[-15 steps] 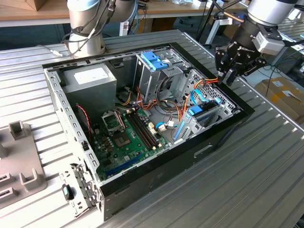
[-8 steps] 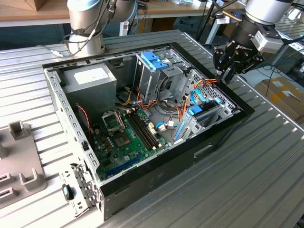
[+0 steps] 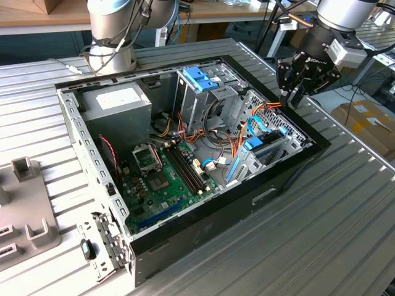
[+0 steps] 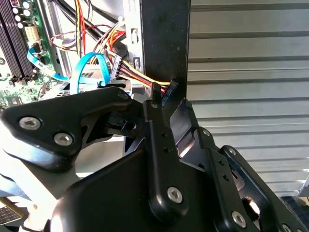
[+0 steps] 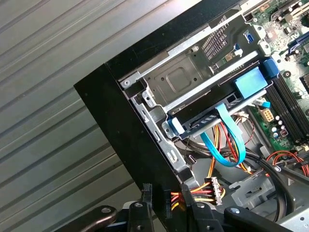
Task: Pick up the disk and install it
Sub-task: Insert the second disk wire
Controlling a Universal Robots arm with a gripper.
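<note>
- One open computer case [image 3: 185,240] lies on its side on the ribbed metal bench [image 3: 345,234], with its motherboard [image 3: 163,179] facing up.
- The grey power supply box [image 3: 117,105] in the case's far corner carries one white sticker. Its print is too small to make out.
- The cardboard box [image 3: 364,120] off the bench at the exterior view's right also bears a pale label that I cannot read.
- The disk [image 3: 266,148] sits edge-on in the drive cage at the case's corner nearest the exterior view's right. Its blue carrier shows, and its face label is hidden.
- In the first wrist view the disk [image 5: 207,118] lies under the cage's metal plate, with a blue tab beside it.
- One flat blue data cable [image 5: 227,145] loops from the disk's end.
- One bare blue bracket [image 3: 200,79] stands on top of the second, taller cage toward the far side of the case.
- A bundle of red, yellow and black wires [image 5: 203,191] runs to a connector close by the claw.
- One arm reaches in from the exterior view's upper right, with its wrist angled down.
- The black claw [image 3: 291,98] hangs over the case's rim just beside the disk's cage.
- In both wrist views the claw [image 4: 169,104] [image 5: 166,203] sits right at the black case wall. It is partly open.
</note>
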